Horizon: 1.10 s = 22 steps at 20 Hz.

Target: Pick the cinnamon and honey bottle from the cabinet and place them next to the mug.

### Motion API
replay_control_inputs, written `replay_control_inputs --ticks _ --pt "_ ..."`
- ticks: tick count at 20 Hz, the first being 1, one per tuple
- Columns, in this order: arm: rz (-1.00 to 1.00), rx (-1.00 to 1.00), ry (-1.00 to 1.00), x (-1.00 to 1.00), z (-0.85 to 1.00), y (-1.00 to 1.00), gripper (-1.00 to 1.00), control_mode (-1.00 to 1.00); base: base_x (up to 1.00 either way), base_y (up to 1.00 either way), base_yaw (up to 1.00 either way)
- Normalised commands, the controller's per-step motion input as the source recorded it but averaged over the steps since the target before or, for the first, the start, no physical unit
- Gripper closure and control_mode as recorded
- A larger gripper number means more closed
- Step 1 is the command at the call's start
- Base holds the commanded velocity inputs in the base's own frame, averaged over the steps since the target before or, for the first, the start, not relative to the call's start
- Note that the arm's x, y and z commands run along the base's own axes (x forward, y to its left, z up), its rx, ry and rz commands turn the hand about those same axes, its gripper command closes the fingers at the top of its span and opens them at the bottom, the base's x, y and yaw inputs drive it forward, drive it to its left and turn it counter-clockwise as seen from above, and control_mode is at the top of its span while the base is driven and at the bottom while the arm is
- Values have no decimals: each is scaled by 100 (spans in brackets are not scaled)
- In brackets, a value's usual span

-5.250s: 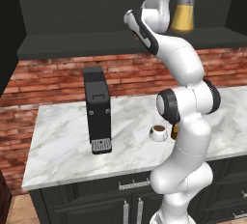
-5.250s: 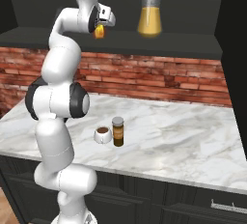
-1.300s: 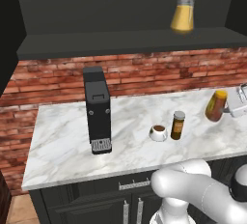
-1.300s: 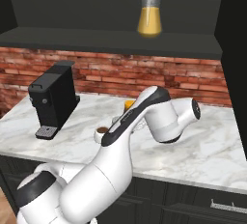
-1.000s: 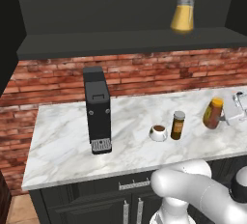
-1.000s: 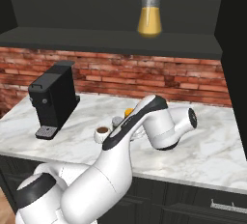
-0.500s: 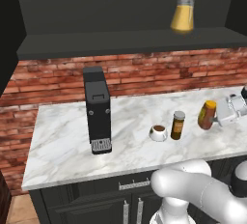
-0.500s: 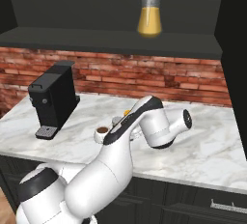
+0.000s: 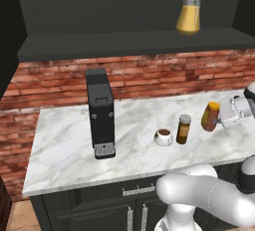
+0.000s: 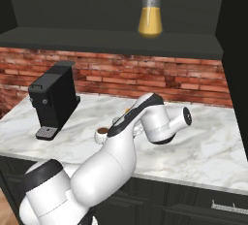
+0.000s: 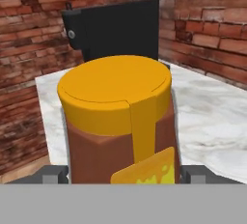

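The honey bottle (image 9: 209, 116), amber with a yellow cap, hangs slightly tilted low over the counter, just right of the cinnamon (image 9: 184, 129). My gripper (image 9: 219, 117) reaches in from the right and is shut on it. In the hand view the honey bottle (image 11: 118, 121) sits between my fingertips (image 11: 53, 174). The cinnamon jar stands upright right beside the white mug (image 9: 163, 137) of dark liquid. My arm hides most of the cinnamon jar in the right base view. The cabinet (image 9: 134, 41) shelf runs above the brick wall. Whether the bottle touches the counter I cannot tell.
A glass pitcher (image 9: 189, 12) of orange liquid stands on the cabinet shelf. A black coffee machine (image 9: 100, 113) stands on the marble counter (image 9: 64, 140) left of the mug. Black drawers with metal handles (image 9: 136, 191) run below the counter's front edge.
My gripper has carried the honey bottle lower, from up near the cabinet shelf to just beside the cinnamon. Mug and cinnamon have stayed put.
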Motion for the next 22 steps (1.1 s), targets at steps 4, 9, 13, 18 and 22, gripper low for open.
replay_control_inputs --ticks 4,9,13,18,22 --pt "0 0 1 8 -13 0 100 -100 0 0 0" --pt "0 0 2 7 -30 0 100 -100 0 0 0" --pt "0 0 1 8 -34 1 100 -100 0 0 0" --pt "0 0 0 10 -32 0 100 -100 0 0 0" --pt "0 0 0 11 -20 0 100 -100 0 0 0"
